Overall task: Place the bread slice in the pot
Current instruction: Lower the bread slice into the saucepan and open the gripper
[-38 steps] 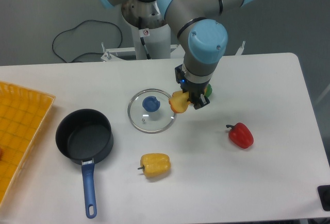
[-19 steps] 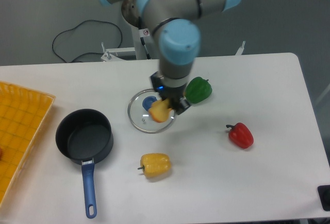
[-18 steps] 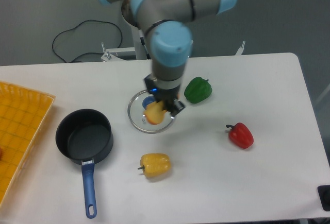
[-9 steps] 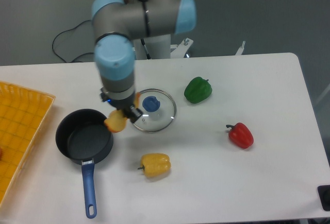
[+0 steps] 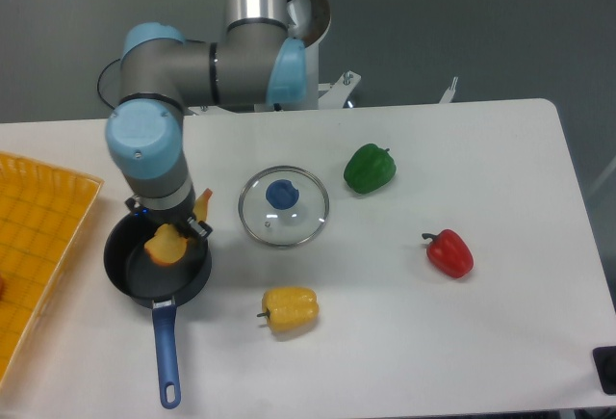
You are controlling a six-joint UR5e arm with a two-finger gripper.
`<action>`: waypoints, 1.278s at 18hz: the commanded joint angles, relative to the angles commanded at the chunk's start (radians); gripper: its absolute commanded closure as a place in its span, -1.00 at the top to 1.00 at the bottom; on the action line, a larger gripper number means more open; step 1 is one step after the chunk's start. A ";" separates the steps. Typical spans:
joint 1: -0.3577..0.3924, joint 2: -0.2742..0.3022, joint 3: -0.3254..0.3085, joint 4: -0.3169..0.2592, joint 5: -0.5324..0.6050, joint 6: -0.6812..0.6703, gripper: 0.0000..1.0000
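The black pot [image 5: 183,289] with its long blue handle [image 5: 166,361] sits at the left front of the table. My gripper [image 5: 171,233] hangs directly over the pot's bowl, shut on the bread slice [image 5: 165,245], a yellow slice with an orange-brown crust. The slice is tilted and held above the pot's inside, near its middle. The gripper's dark body covers the far rim of the pot.
A round glass lid [image 5: 283,207] with a blue knob lies right of the pot. A yellow pepper [image 5: 290,309] lies in front of it, a green pepper [image 5: 371,168] and a red pepper [image 5: 449,252] further right. An orange tray [image 5: 38,236] lies at the left edge.
The gripper has carried the bread slice leftward from beside the green pepper, across the glass lid, to above the pot's bowl. Nothing else has moved.
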 joint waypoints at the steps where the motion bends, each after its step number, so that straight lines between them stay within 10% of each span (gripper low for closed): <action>1: -0.003 -0.002 0.000 0.000 0.000 -0.003 -0.56; 23: -0.058 -0.074 -0.003 0.014 0.003 -0.049 -0.38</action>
